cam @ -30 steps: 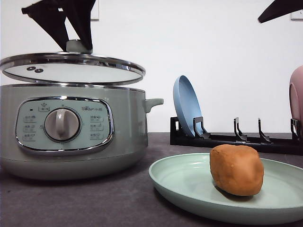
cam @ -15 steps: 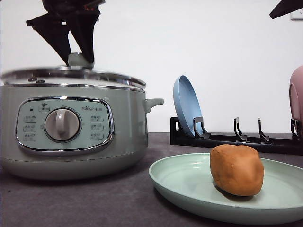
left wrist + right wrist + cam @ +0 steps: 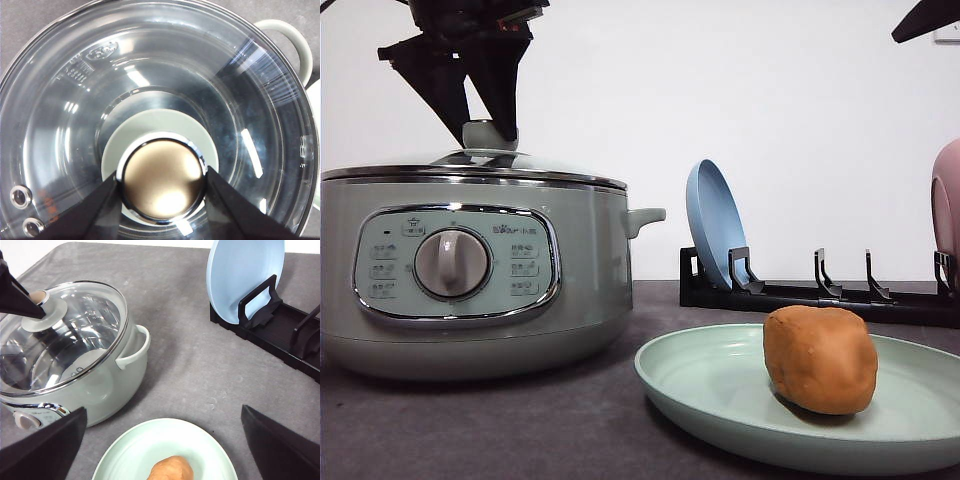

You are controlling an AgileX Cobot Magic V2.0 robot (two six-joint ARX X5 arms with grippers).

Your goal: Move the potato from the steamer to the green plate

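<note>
Orange-brown lumpy potato [image 3: 820, 359] rests on pale mint-green round plate [image 3: 720, 395]. Left pincer [image 3: 162, 181] grips glass lid knob [image 3: 163, 181] atop sage-green steamer [image 3: 470, 270]; right pincer [image 3: 160, 450] spread wide.

Your front camera sits low at table height, close to the steamer [image 3: 470, 270] and green plate [image 3: 720, 400]. Your left wrist camera looks straight down onto the glass lid [image 3: 150, 100]. Your right wrist camera looks down from higher, sharing steamer, plate and potato [image 3: 170, 469].
</note>
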